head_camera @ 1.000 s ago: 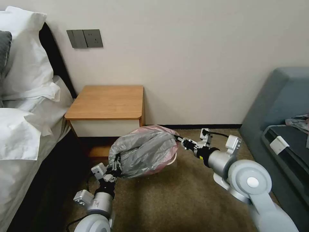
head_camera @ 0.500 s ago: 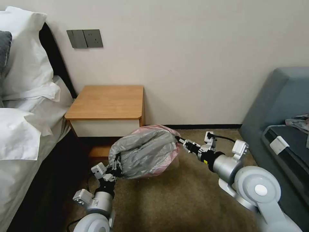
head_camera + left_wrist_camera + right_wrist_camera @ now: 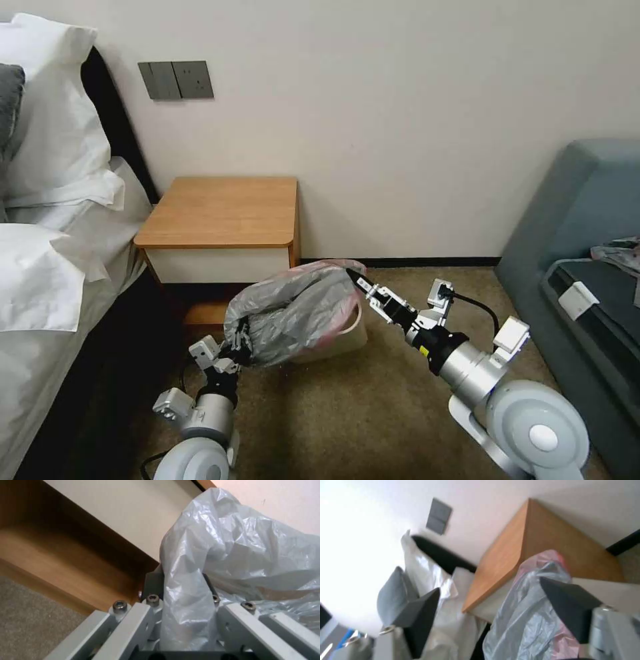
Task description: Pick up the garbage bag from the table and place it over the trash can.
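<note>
The garbage bag (image 3: 293,313) is a crinkly, translucent grey film with a pinkish-red rim, ballooned into a rumpled dome; it hangs draped over the trash can (image 3: 340,333), on the carpet (image 3: 347,413) just in front of the table (image 3: 220,213), touching neither the tabletop nor the bed (image 3: 53,267). My left gripper (image 3: 241,340) is clamped on the bag's near-left edge; in the left wrist view a twisted pleat of plastic (image 3: 186,600) runs down between my closed fingers (image 3: 153,585). My right gripper (image 3: 360,281) sits at the bag's far-right rim with its two dark pads (image 3: 570,602) spread wide apart, released; the pink hem lies between them, gripped by neither. A second ago that gripper was pinching the rim tight and the bag was stretched fuller and higher, hiding most of the can; now the right side has slumped, the cream-beige wall of the can shows below the hem, and my right gripper has moved higher. The can is smooth plastic with rounded corners; the table has a matte wooden top with rounded corners over a white drawer front; the carpet is short brown pile.
</note>
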